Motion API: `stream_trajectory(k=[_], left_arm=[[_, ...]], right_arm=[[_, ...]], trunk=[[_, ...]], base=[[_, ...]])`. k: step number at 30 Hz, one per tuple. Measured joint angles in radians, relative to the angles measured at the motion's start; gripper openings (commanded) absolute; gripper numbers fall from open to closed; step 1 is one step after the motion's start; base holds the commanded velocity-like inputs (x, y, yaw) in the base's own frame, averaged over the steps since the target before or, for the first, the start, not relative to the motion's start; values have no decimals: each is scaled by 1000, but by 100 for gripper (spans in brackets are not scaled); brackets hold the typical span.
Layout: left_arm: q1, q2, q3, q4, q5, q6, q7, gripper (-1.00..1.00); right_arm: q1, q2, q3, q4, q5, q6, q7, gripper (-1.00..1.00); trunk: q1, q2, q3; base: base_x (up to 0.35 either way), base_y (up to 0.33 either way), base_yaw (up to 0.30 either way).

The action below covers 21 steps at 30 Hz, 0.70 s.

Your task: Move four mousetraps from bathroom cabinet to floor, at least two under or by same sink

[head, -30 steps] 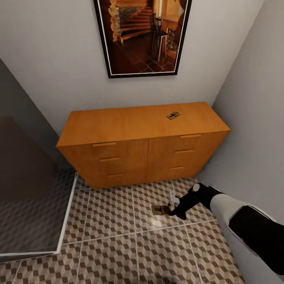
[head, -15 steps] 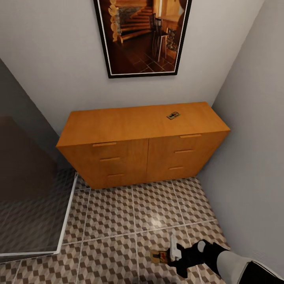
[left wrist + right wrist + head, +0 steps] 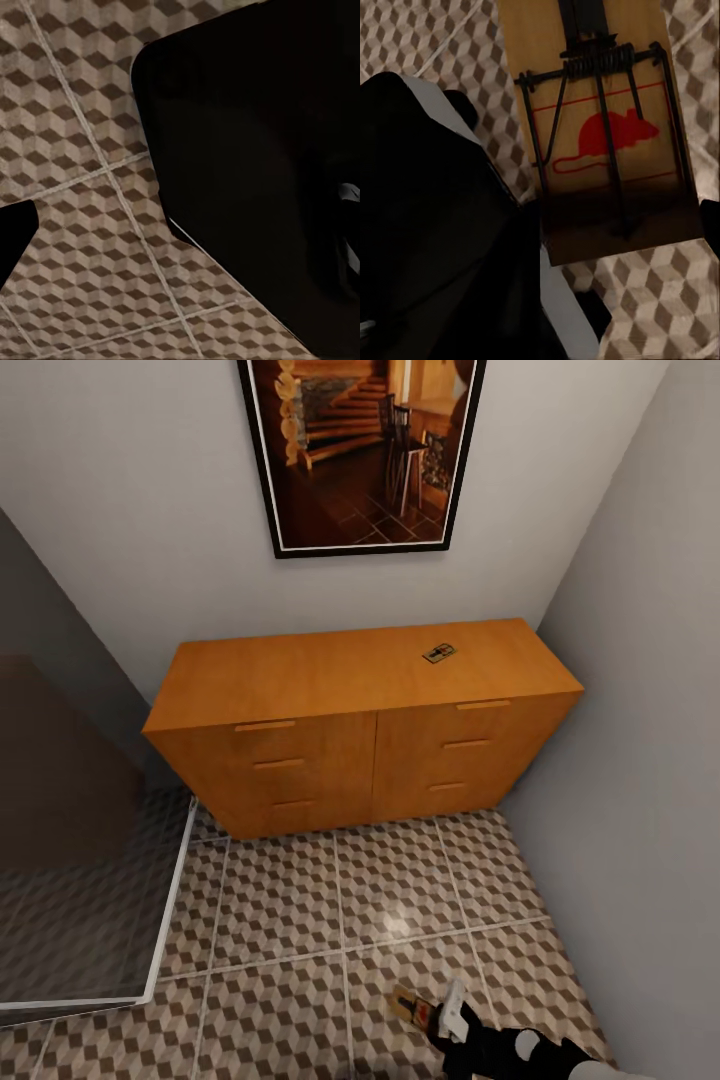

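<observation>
On top of the orange-brown cabinet [image 3: 350, 680], near its right end, lies one mousetrap [image 3: 439, 653]. A second mousetrap [image 3: 411, 1006] hangs tilted high above the bathroom floor [image 3: 290, 920] at the head view's lower edge, with my right gripper [image 3: 442, 1015] shut on it. In the right wrist view this mousetrap [image 3: 600, 135] is seen close up: tan board, dark wire, red mouse print, cube tiles behind it. The left wrist view looks down on the cube-pattern floor [image 3: 82, 135]; a dark tip [image 3: 15, 240] at its edge does not reveal the left gripper's state.
A framed picture [image 3: 360, 450] hangs above the cabinet. A grey wall [image 3: 640, 710] closes the right side, and a glass panel with a white frame [image 3: 80, 860] stands at the left. My dark body [image 3: 255, 172] blocks much of the left wrist view.
My right arm has drawn back toward the head view's bottom edge, carrying the mousetrap along high over the tiles. The cabinet and the mousetrap on it have not moved.
</observation>
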Motion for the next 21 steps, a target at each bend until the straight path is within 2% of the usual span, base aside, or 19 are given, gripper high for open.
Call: stream_trajectory(k=[1, 3, 4, 6, 8, 9, 11, 16, 18, 21], left_arm=[[-8, -15, -1, -1, -1, -1, 44, 100], [-28, -35, -1, -5, -2, -2, 91, 100], [-37, -42, 0, -6, -2, -1, 101, 100], [-76, -57, -1, -12, -2, 1, 124, 100], [-101, -61, 1, -16, -2, 5, 129, 100], [-124, -64, 0, -26, -3, 14, 133, 100], [-160, -66, 1, -44, -2, 43, 137, 100], [-288, -68, 2, -112, -6, 214, 141, 100], [-335, -70, 3, -142, -5, 259, 141, 100], [-385, -75, 4, -191, -4, 301, 143, 100]], right_arm=[[10, 1, -2, 0, -33, -1, -32, -100], [25, 1, -3, 0, -79, -3, -73, -100], [30, 1, -2, -1, -94, -5, -85, -100], [51, 4, -1, 0, -153, -26, -126, -100], [62, 6, -1, 0, -183, -44, -147, -100], [72, 7, -1, 0, -215, -62, -168, -100], [88, 10, -1, 0, -266, -85, -201, -100], [137, 30, -2, 0, -430, -158, -318, -100], [150, 36, 0, 0, -477, -198, -368, -100], [163, 45, -3, -1, -522, -241, -419, -100]], trunk=[[0, 0, 0], [0, 0, 0], [0, 0, 0], [0, 0, 0], [0, 0, 0], [0, 0, 0], [0, 0, 0], [0, 0, 0], [0, 0, 0], [0, 0, 0]], base=[[0, 0, 0], [0, 0, 0], [0, 0, 0], [0, 0, 0], [0, 0, 0], [0, 0, 0], [0, 0, 0], [0, 0, 0], [0, 0, 0], [0, 0, 0]])
